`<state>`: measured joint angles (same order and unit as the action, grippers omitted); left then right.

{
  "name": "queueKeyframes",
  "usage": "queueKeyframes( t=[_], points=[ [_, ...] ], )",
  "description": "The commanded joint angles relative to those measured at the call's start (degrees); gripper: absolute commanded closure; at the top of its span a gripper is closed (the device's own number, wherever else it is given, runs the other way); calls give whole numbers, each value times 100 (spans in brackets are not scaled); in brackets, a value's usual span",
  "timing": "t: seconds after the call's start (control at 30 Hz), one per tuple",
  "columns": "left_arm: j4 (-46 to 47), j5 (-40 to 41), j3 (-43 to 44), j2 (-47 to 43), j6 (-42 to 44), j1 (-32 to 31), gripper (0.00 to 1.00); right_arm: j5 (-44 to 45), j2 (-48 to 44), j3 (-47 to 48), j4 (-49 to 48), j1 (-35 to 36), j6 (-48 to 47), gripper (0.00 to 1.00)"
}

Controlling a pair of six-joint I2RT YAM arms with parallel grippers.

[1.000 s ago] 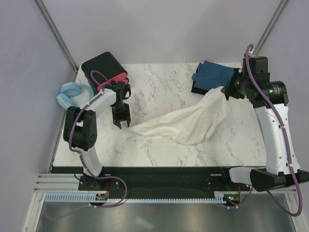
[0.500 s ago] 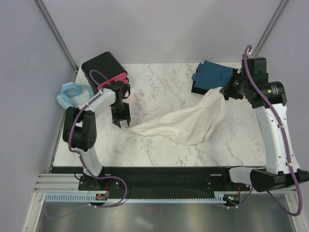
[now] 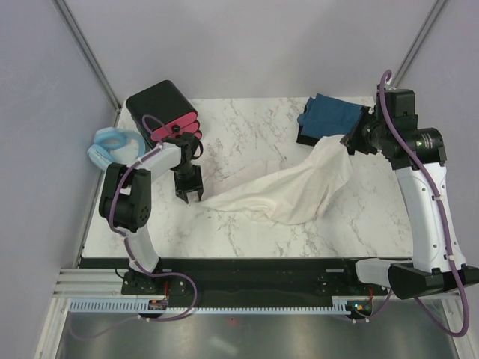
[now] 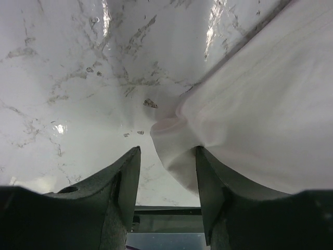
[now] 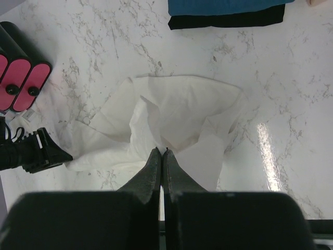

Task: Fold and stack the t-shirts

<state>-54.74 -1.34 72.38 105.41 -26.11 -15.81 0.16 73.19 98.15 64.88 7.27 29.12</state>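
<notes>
The cream-white t-shirt (image 3: pixel 288 191) stretches in a long bunch across the marble table (image 3: pixel 247 127). My right gripper (image 3: pixel 350 142) is shut on its raised right end; the pinch shows in the right wrist view (image 5: pixel 162 152), with the cloth (image 5: pixel 177 104) hanging below. My left gripper (image 3: pixel 188 196) stands open at the shirt's left tip. In the left wrist view (image 4: pixel 167 156) that corner (image 4: pixel 177 148) lies between the fingers, against the right finger (image 4: pixel 208 182). The dark teal-blue t-shirt (image 3: pixel 333 114) lies folded at the back right (image 5: pixel 223 5), over a black layer.
A black box with pink drawers (image 3: pixel 161 106) sits at the back left (image 5: pixel 21 73). A pale blue padded ring (image 3: pixel 112 143) lies across the table's left edge. Grey walls close in the back and sides.
My left gripper has moved a little down onto the white shirt's left tip. The right gripper still holds the other end in the same place.
</notes>
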Motion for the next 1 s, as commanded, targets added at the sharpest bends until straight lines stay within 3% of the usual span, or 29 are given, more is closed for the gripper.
queueKeyframes(
  t=[0.0, 0.37, 0.5, 0.73, 0.97],
  points=[
    [271, 117, 145, 164, -35, 26, 46, -8, -200, 73, -178, -15, 6, 100],
    [192, 12, 540, 191, 53, 26, 48, 1, -244, 20, -134, -15, 23, 100],
    [25, -41, 383, 270, 220, 34, 52, -148, -200, 3, -134, -15, 41, 100],
    [-265, -32, -250, -99, 527, 34, 50, -166, -129, -32, -160, -24, 58, 100],
    [-432, 108, -58, -291, 440, 52, 51, -219, -156, -199, -301, -15, 120, 100]
  ],
)
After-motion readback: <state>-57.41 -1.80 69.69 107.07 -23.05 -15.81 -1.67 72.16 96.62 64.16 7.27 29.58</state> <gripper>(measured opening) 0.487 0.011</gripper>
